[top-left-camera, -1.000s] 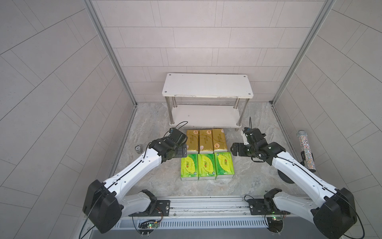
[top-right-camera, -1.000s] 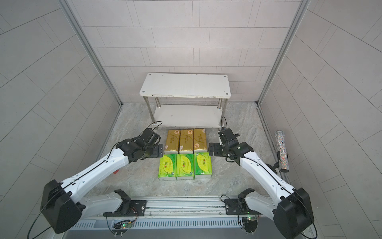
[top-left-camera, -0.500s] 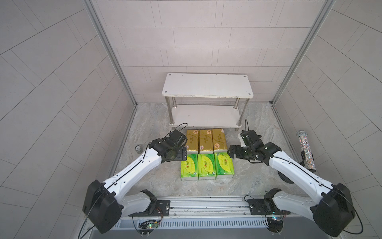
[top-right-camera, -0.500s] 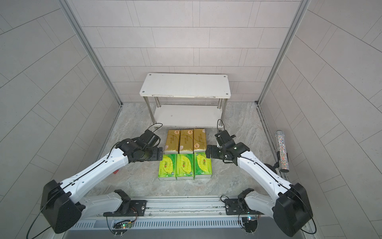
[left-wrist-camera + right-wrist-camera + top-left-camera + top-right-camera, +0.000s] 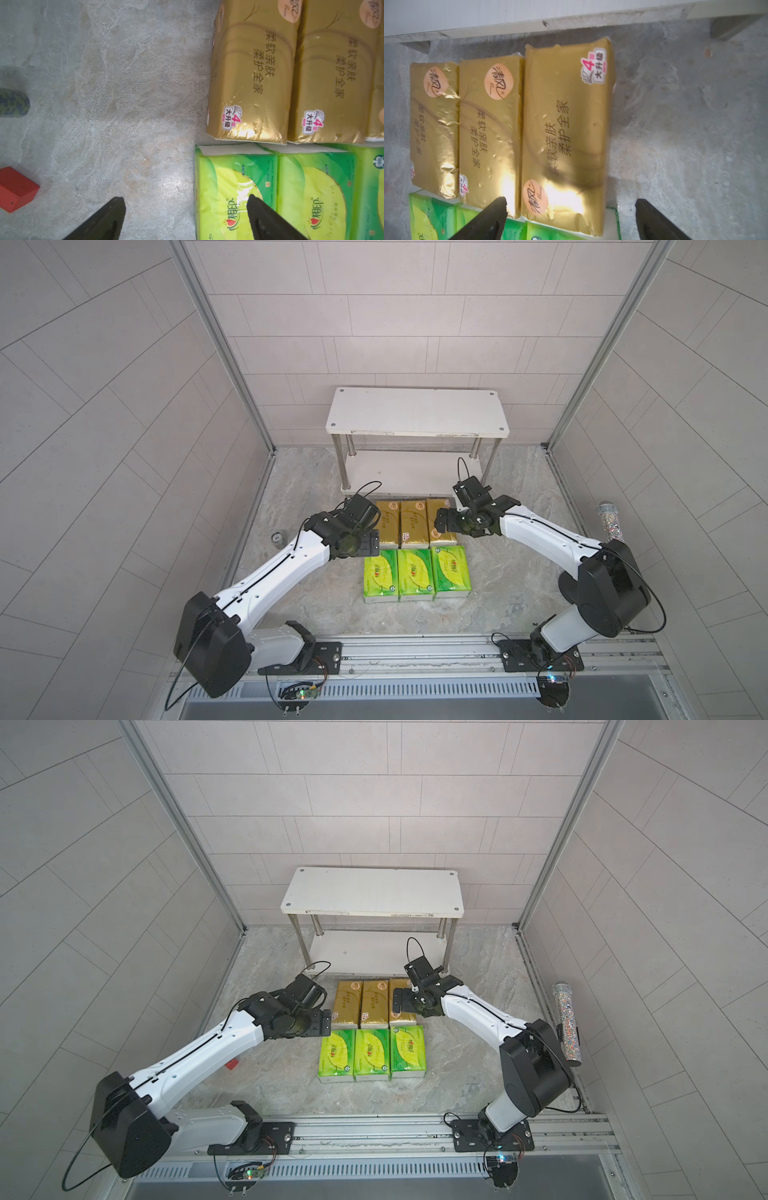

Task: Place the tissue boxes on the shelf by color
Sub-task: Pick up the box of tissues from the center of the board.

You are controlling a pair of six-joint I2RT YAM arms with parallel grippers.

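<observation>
Pre-grasp | right gripper (image 5: 571, 200) splayed, empty, over end gold-brown soft tissue pack (image 5: 566, 124) | left gripper (image 5: 187, 202) likewise, at end green-yellow soft pack (image 5: 228, 176) | next: lower, probably recentre left, clench.

The right gripper (image 5: 443, 524) moved in from over the bare floor (image 5: 498, 572) beside the tissue packs (image 5: 413, 522). It ended above the rightmost gold pack (image 5: 566, 124), with its fingers (image 5: 496, 218) either side of that pack.
</observation>
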